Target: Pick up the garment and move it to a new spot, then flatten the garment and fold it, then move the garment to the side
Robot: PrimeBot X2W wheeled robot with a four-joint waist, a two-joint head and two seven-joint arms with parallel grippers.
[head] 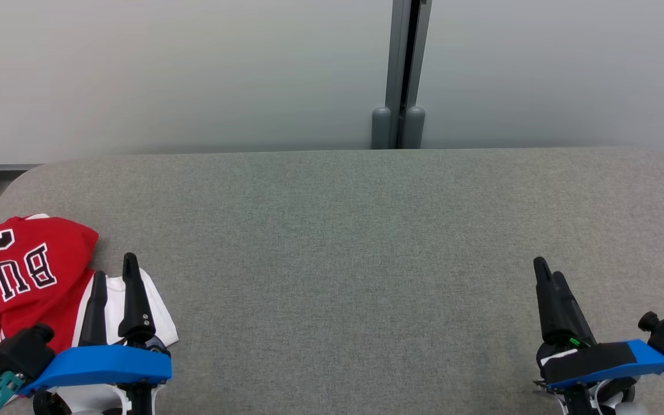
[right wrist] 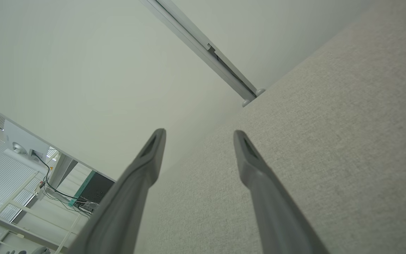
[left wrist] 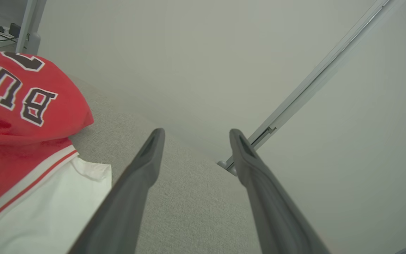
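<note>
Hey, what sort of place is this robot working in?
Probably a lab or office test bay, not a home: a grey fabric-topped table set against plain partition panels joined by a metal post, with cables beyond. A red jersey lies at its left end.

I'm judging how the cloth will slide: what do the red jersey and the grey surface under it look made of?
The jersey looks like thin, soft knit, perhaps synthetic: matte red, lying in loose folds, with a white striped hem. The surface looks covered in matte woven grey fabric: a fine speckled weave shows.
</note>
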